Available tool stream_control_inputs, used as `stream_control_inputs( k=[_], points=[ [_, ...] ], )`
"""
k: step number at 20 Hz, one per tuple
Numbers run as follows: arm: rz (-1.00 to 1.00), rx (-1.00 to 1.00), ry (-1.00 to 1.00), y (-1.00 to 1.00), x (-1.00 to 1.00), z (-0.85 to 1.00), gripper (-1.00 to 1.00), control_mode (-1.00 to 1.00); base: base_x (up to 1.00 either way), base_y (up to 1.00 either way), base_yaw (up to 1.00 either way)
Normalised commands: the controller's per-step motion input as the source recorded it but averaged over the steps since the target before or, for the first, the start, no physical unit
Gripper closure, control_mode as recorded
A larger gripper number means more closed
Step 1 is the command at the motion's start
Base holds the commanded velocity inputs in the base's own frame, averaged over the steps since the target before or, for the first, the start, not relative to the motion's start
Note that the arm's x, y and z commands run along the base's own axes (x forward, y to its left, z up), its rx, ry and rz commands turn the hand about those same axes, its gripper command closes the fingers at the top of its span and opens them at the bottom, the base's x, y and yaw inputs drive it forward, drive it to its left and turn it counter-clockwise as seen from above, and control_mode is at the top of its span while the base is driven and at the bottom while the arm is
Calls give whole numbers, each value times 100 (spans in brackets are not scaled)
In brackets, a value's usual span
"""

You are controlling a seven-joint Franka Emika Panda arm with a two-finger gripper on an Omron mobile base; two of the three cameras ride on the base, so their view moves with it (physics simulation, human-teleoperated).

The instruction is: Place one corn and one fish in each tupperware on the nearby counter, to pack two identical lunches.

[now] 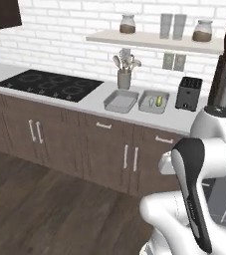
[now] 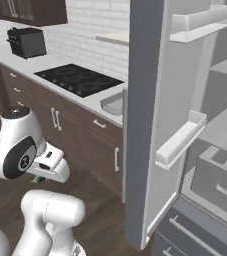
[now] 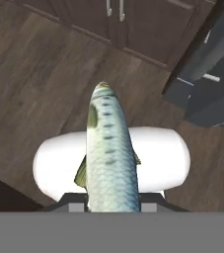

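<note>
We hold a silvery blue-green fish pinched in our gripper, its jaws pressed against the tail end while the head points away from us along the fingers. Beyond the fish lies dark wooden floor, open to our left, and further ahead the brown cabinet doors with silver handles.

Well above and ahead of the gripper runs the counter, its front edge bare. On it the two tupperware trays sit side by side, just apart: the left tupperware looks bare inside, and the right tupperware holds a yellow corn and a small pale item we cannot identify. Behind the left tray stands a grey utensil cup; a black toaster stands just right of the right tray, and a black cooktop lies well to the left.

To our right the open fridge door stands tall with its edge near the counter end, narrowing the room on that side.

We can read no labels or writing anywhere.
</note>
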Motion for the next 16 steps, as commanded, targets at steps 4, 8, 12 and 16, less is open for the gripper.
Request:
stream_control_inputs(
  k=[4,8,12,16],
  points=[
    [0,0,0,0,0,0,100,100,41,59,40],
    [0,0,0,0,0,0,100,100,100,32,5],
    [0,0,0,0,0,0,100,100,100,36,1],
    [0,0,0,0,0,0,100,100,100,19,5]
  ],
)
